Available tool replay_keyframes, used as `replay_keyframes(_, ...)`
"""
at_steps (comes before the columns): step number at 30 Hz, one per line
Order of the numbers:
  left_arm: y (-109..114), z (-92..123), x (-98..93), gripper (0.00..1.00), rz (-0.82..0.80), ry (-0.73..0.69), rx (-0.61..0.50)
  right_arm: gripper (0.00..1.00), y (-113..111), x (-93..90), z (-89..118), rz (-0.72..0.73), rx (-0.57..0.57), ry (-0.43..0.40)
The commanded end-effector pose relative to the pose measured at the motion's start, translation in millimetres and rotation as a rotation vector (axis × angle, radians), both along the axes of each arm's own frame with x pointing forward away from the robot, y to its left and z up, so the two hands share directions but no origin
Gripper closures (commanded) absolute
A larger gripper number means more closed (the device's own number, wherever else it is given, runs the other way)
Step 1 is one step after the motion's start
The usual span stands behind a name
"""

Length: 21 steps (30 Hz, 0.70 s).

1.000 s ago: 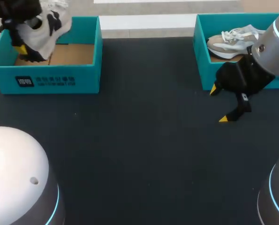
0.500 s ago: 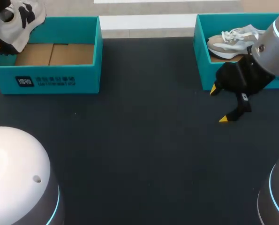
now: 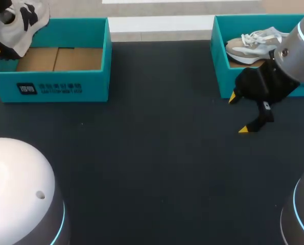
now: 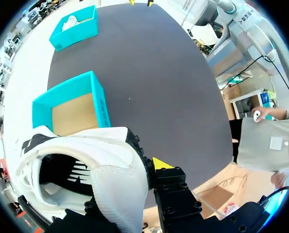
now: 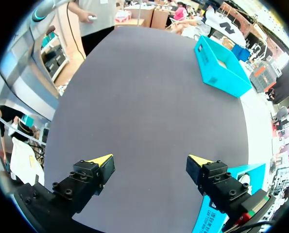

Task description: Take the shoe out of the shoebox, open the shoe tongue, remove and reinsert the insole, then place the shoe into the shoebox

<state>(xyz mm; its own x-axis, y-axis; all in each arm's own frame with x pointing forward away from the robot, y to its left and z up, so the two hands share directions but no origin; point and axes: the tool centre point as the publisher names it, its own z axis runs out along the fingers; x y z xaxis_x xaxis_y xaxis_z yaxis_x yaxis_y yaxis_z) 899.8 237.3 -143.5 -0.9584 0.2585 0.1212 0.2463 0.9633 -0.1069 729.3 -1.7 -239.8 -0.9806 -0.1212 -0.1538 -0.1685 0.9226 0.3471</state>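
The shoe (image 4: 100,165) is white with black patches and a dark inside. Our left gripper (image 4: 129,194) clamps it in the air over the far left corner of the shoebox (image 3: 93,84). One finger is hidden behind the shoe. Our right gripper (image 5: 150,160) hangs with fingers spread. The box front carries a printed label (image 3: 49,89).

furniture: table (image 3: 157,168) | top: dark grey, matte, flat, plain | light: soft, even
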Motion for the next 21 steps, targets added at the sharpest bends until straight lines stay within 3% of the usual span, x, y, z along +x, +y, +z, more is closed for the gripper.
replay_keyframes(1,3,-2,9.9,1.0,0.011,-0.001,0.017,0.0,1,-0.2,-1,-0.001,-0.003,-0.001)
replay_keyframes(10,42,-7,45.7,1.0,0.062,-0.027,0.031,0.0,1,-0.2,-1,-0.001,-0.003,-0.001)
replay_keyframes(21,87,-27,58.9,1.0,0.053,-0.045,0.073,0.0,1,-0.2,-1,-0.001,-0.003,-0.001)
